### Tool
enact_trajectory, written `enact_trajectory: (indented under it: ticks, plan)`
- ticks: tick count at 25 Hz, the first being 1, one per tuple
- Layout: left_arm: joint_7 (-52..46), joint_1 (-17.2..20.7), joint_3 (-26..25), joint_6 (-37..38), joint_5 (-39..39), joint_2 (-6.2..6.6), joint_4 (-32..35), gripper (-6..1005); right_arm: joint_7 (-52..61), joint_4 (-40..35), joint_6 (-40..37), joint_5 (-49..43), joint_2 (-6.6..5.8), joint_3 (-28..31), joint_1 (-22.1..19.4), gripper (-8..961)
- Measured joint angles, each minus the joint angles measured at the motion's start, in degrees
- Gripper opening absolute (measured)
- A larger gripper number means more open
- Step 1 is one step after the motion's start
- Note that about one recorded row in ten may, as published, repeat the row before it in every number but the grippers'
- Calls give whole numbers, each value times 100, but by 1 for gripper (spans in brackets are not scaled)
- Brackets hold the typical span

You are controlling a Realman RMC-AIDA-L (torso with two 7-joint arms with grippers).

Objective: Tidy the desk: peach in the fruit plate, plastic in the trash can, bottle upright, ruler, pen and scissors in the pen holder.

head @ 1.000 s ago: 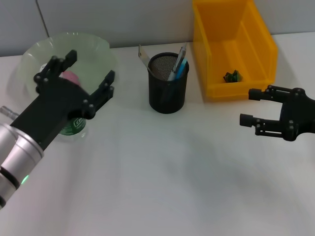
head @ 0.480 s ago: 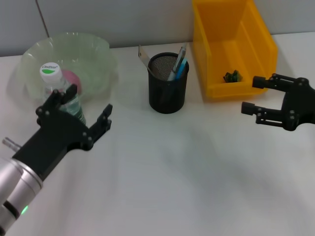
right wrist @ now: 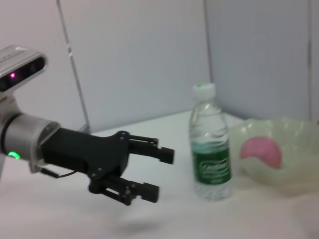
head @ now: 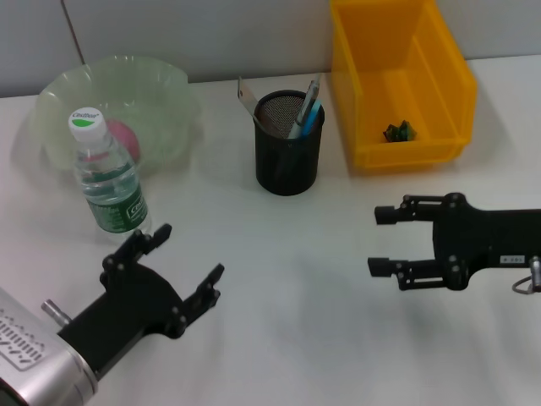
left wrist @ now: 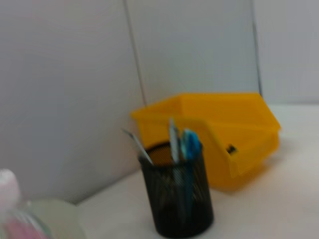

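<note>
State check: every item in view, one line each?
bottle: upright on the desk, cap on, free
peach: in the fruit plate
pen holder: upright, holds ruler, pen, scissors
trash can: upright, small green scrap inside
left claw: open, empty
right claw: open, empty

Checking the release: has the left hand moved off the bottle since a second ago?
Yes. The left hand, open, has pulled back toward the robot, away from the fruit plate, leaving the bottle upright.

head view looks down on the desk; both wrist views sit low, sharing perhaps the bottle.
</note>
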Motion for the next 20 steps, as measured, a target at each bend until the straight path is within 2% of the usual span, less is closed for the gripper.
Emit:
enact_trajectory:
  ticks: [6, 20]
  plan:
    - [2, -23, -14, 408, 9, 2, 37, 798, 75, 76, 18, -21, 1, -160, 34, 748]
    - [13, -33, -34, 433, 9, -7, 80, 798, 77, 142, 84, -34, 2, -170, 30, 748]
